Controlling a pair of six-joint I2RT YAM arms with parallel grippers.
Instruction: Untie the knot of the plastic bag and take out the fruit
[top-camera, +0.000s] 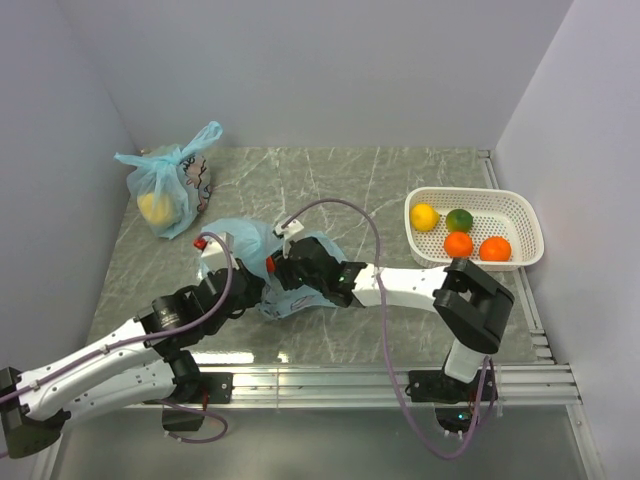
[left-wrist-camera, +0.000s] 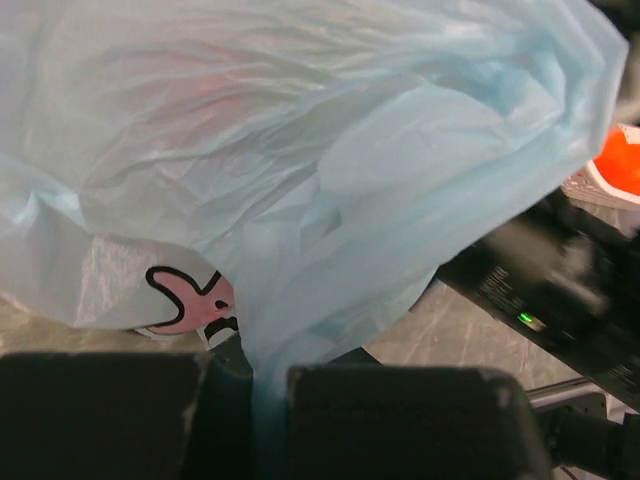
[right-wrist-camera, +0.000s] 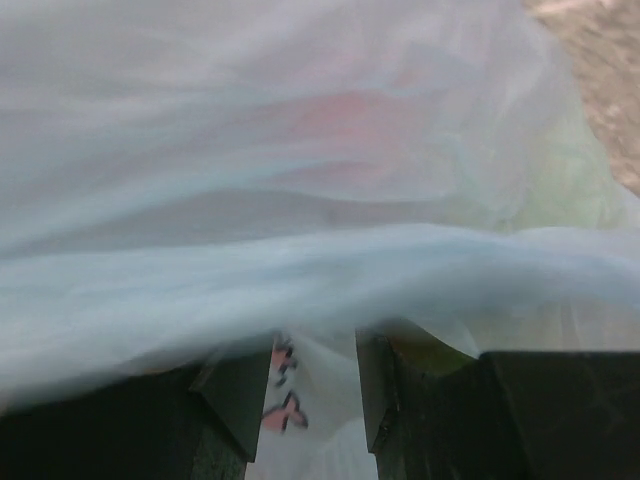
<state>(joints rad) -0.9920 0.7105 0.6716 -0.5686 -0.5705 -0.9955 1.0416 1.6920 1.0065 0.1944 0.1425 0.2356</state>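
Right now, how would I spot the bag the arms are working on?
On the grey marbled table, look where both arms meet. The plastic bag lies slumped there, pale blue. The knotted bag at far left shows a yellow fruit; this one doesn't.

We find open table (top-camera: 330, 180) across the upper middle of the top view, between the yellow-showing bag (top-camera: 165, 195) at upper left and the white basket (top-camera: 510, 210) at right. In the lower middle, the left arm (top-camera: 110, 365), the right arm (top-camera: 400, 285) and the crumpled plastic bag (top-camera: 245, 240) block passage.

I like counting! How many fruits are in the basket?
4 in the basket: yellow fruit and green fruit at the far side, left orange and right orange in front. None look hidden.
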